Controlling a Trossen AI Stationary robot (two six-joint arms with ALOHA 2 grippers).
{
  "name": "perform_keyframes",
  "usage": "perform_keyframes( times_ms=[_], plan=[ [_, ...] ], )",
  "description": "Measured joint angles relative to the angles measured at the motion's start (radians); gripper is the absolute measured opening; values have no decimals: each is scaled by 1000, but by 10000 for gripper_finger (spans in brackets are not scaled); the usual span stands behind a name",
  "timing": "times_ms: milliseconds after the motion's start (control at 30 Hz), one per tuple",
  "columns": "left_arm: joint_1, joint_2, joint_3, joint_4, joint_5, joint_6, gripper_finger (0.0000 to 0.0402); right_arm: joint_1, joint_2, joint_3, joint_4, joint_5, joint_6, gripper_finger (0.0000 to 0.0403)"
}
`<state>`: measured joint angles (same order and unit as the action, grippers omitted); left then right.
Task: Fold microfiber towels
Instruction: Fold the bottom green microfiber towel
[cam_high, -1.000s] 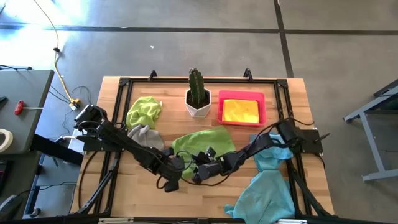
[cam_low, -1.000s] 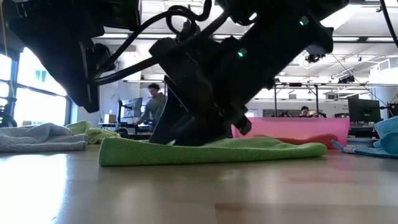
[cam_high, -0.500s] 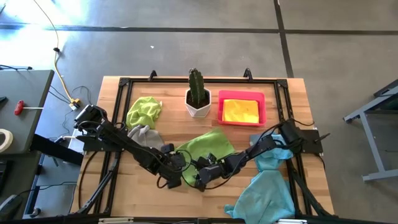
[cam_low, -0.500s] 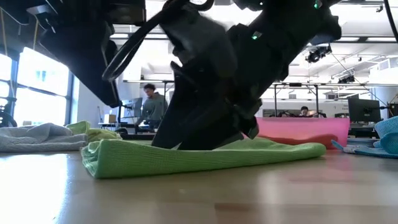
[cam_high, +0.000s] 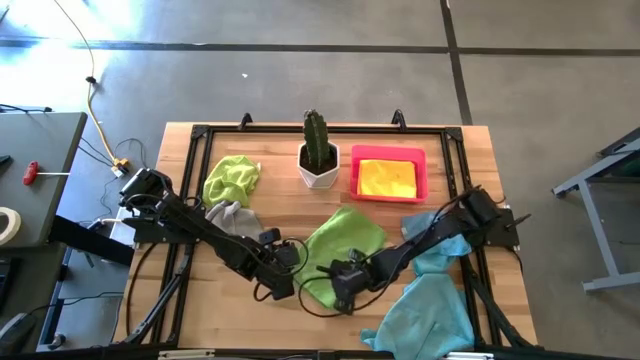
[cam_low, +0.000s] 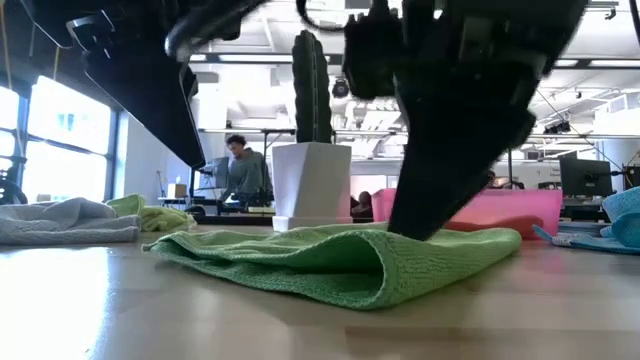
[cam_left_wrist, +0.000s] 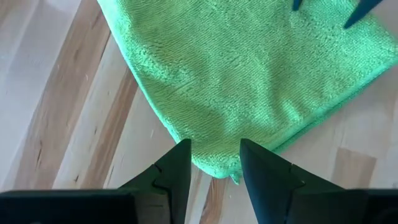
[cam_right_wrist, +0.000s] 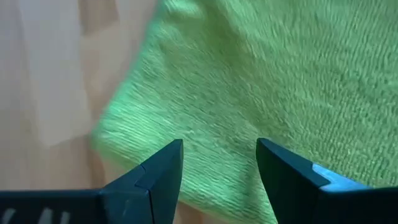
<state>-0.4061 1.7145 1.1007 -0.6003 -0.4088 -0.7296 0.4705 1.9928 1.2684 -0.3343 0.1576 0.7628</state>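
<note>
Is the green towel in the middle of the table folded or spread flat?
Folded. The green towel lies doubled over, with a rounded fold edge toward the low camera and two layers visible there.

**Low view: green towel folded on the table**

You saw a green towel (cam_low: 350, 262) lying folded, its fold facing you. Dark arms hung above it. Behind stood a white pot (cam_low: 311, 185), a pink tray (cam_low: 520, 210), a grey towel (cam_low: 65, 220) and a person (cam_low: 243, 170).

A cactus (cam_high: 317, 141) in a white pot (cam_high: 319, 172) stands well beyond the claws, at the table's (cam_high: 455, 160) far edge. Just beside it sits a pink tray (cam_high: 423, 176). A person (cam_low: 243, 170) stands farther back in the room.
</note>
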Motion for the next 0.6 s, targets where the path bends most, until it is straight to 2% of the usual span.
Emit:
perform_keyframes(
  times_ms=[167,300,433,600],
  plan=[
    [0,0,0,3,0,-1,128,-3,-20,12,190,159,-51,197],
    [-2,0,0,1,12,0,128,-11,14,12,330,282,-106,197],
    [-16,0,0,-3,54,-2,128,-28,69,12,427,294,-81,197],
    [-24,0,0,-4,44,-65,128,-34,135,11,509,254,-21,197]
  ],
)
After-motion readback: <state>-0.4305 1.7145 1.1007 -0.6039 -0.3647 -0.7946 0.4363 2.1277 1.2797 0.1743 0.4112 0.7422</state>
